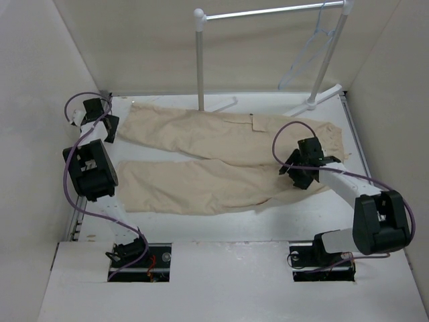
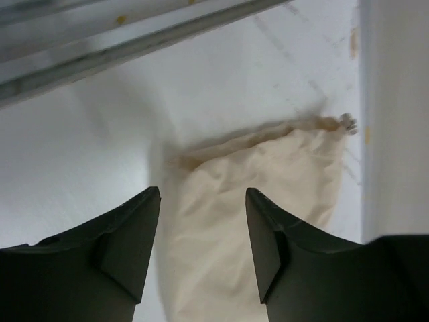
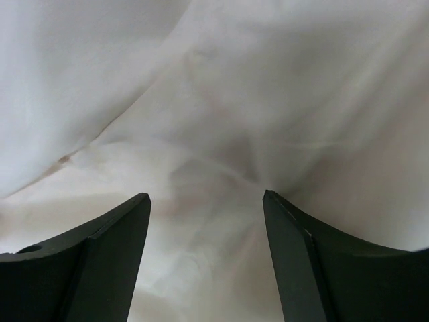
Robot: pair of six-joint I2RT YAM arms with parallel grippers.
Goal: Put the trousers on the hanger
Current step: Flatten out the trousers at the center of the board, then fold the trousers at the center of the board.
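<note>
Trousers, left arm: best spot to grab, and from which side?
The far leg's cuff, from straight above. The trousers lie flat on the table, so probably only a top-down pinch at the hem, where the cloth ends in a free edge, will catch. The open left gripper sits over that leg end.

The trousers (image 1: 228, 137) are beige cotton cargos, lying flat and unfolded across the bench (image 1: 234, 225). The waist lies at the right and the two long legs run leftward, parting slightly into a narrow V, with a flap pocket showing on the far leg. The cloth is softly creased, and the far leg's hem lies near the bench's left edge. The hanger (image 1: 301, 59), thin and pale whitish-blue, hangs by its hook from the rail (image 1: 268, 12) at the back right, apart from the trousers.
</note>
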